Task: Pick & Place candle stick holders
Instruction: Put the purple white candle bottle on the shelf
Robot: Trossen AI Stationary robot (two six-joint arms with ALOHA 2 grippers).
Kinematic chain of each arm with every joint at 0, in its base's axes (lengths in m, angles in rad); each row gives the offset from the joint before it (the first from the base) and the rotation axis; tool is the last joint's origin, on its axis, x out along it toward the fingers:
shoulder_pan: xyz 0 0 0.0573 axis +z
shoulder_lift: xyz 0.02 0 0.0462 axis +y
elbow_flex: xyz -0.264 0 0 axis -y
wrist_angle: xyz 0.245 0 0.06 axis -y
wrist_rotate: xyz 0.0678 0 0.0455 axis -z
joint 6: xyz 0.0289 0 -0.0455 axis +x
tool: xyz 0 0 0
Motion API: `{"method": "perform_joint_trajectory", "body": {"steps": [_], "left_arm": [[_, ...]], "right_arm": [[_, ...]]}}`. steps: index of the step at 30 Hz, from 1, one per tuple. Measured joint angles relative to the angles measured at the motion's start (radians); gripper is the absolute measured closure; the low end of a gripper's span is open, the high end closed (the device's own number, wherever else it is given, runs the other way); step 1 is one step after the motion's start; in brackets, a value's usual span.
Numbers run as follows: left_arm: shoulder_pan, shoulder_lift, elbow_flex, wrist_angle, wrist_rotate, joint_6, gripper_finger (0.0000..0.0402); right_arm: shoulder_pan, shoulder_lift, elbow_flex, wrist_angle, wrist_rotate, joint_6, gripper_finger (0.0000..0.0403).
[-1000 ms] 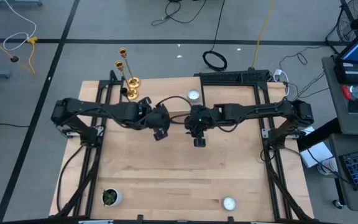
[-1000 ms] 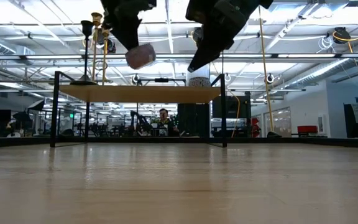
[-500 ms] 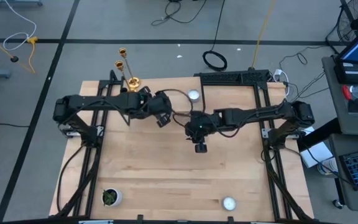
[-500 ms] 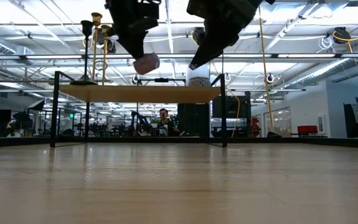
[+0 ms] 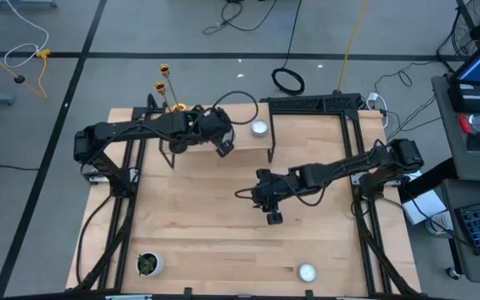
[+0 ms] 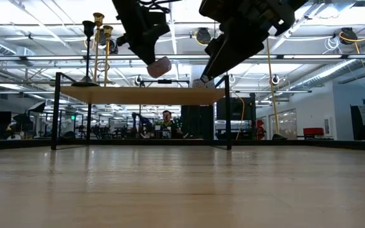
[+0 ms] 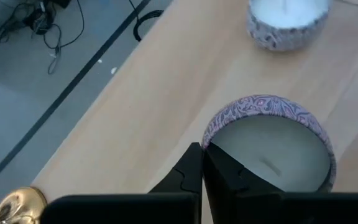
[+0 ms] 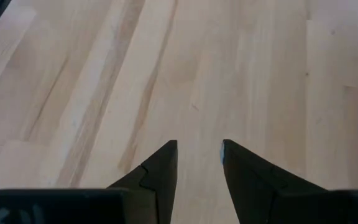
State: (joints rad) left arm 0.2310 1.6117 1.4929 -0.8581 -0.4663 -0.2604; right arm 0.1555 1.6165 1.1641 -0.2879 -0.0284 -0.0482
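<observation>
My left gripper [image 5: 223, 147] is shut on a small patterned tealight cup [image 7: 269, 143] and holds it in the air above a raised wooden shelf [image 6: 106, 95] at the table's far side. A second tealight cup [image 5: 259, 127] stands on the shelf. Two gold candlesticks [image 5: 172, 90] and a shorter black one [image 6: 87, 28] stand on the shelf's left end. A third tealight cup [image 5: 307, 272] sits near the table's front edge. My right gripper [image 5: 272, 217] is open and empty over bare table, nearer the front than the shelf. My left gripper pinches the cup's wall at its rim [image 7: 209, 135], one finger [image 7: 232, 177] inside the cup and the other outside. The cup hangs tilted at the fingertips [image 6: 159, 65], lifted clear above the shelf top.
A small green plant in a white pot [image 5: 148, 264] stands at the table's front left. The shelf stands on thin black legs [image 6: 55, 114]. Bare wood lies below my right gripper [image 8: 199, 144]. A person shows far off in the room beyond the table.
My left gripper has carried the tealight cup toward the table's far edge and a little right, from in front of the shelf to above it. My right gripper has drawn back toward the near edge, away from the shelf.
</observation>
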Motion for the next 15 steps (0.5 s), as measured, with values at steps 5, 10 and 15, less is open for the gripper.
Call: {"method": "perform_joint_trajectory", "body": {"steps": [5, 10, 15], "left_arm": [[0.054, 0.028, 0.0, 0.021, 0.031, 0.0, 0.0391], [0.085, 0.054, 0.0, 0.042, 0.094, 0.016, 0.0392], [0.09, 0.052, 0.0, 0.043, 0.093, 0.019, 0.0391]], "right_arm": [[0.004, 0.0, 0.0, 0.0, 0.001, -0.017, 0.0277], [0.004, 0.0, 0.0, 0.0, 0.001, -0.018, 0.0277], [0.004, 0.0, 0.0, -0.001, 0.001, -0.019, 0.0277]]}}
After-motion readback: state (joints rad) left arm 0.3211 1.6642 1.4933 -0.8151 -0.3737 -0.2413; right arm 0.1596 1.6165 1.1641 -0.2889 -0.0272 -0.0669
